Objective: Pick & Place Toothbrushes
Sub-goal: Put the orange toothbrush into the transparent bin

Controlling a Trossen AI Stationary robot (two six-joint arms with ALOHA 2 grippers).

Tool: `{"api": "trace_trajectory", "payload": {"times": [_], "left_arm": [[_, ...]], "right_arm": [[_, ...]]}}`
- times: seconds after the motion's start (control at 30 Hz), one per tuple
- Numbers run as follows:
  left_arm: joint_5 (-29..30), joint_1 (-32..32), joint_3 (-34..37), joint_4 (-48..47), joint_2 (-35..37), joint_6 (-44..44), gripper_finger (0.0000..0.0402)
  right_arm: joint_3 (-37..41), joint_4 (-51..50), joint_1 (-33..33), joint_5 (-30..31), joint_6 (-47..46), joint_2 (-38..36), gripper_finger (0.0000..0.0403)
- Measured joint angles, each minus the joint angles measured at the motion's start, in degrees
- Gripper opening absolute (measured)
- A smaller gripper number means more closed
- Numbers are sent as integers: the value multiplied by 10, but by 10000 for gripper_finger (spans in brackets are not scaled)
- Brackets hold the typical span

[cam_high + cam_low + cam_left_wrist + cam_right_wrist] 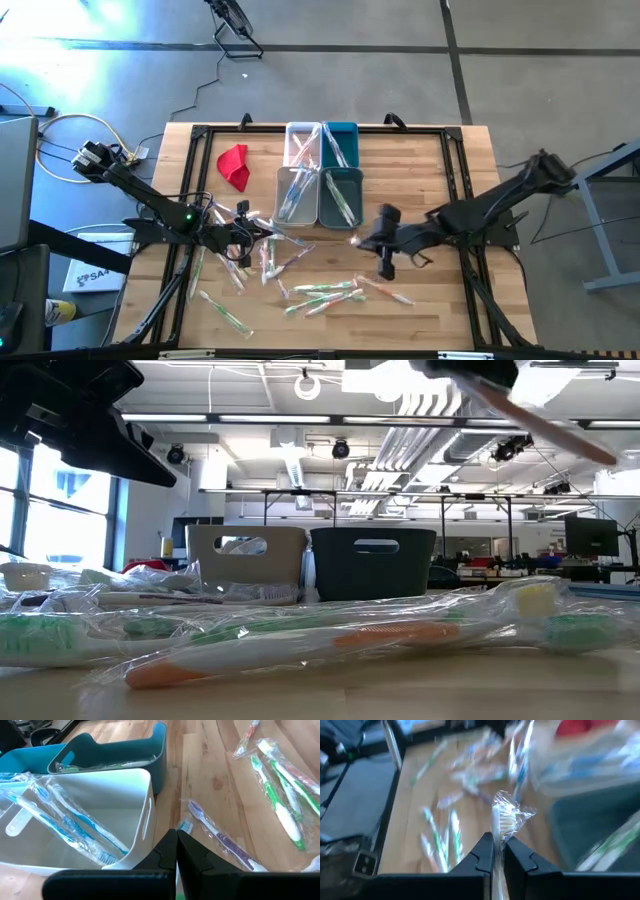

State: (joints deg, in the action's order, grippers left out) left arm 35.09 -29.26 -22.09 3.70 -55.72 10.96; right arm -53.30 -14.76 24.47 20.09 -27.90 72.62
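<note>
- Bins (318, 172) at desk (450, 180) centre: several toothbrushes inside, approx a third done.
- Right hand (498, 852) just right of bins, clamped on wrapped toothbrush (506, 817), lifted off desk.
- Left hand (176, 851) left of bins, fingers together, holds nothing.
- Loose toothbrushes (325, 292) w/ wrappers in front of bins; most left.

Grey floor (330, 25), ceiling pipes (420, 405), bright windows (60, 510).

Four bins (321, 172) mid-table, cloth (235, 165) to their left, toothbrushes (320, 295) scattered on the table (470, 170) before them.
</note>
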Motion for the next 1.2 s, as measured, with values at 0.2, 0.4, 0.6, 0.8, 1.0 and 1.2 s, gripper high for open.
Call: {"api": "trace_trajectory", "payload": {"times": [0.2, 0.4, 0.6, 0.8, 1.0, 1.2], "left_arm": [[34, 0, 0, 17, 0, -2, 3], [7, 44, -17, 41, 3, -31, 3], [-124, 165, -55, 40, 3, -68, 3], [-180, 283, -74, 40, 3, -98, 3], [-354, 402, -77, 68, 2, -152, 3], [-516, 491, -78, 152, -13, -169, 3]], "right_arm": [[0, 17, -5, 91, 92, -67, 12], [0, 81, -40, 115, 202, -95, 12], [0, 118, -96, 109, 286, -96, 13], [0, 120, -171, 34, 307, -95, 13], [0, 146, -251, -50, 340, -78, 13], [-1, 231, -316, -164, 342, -26, 13]]}}
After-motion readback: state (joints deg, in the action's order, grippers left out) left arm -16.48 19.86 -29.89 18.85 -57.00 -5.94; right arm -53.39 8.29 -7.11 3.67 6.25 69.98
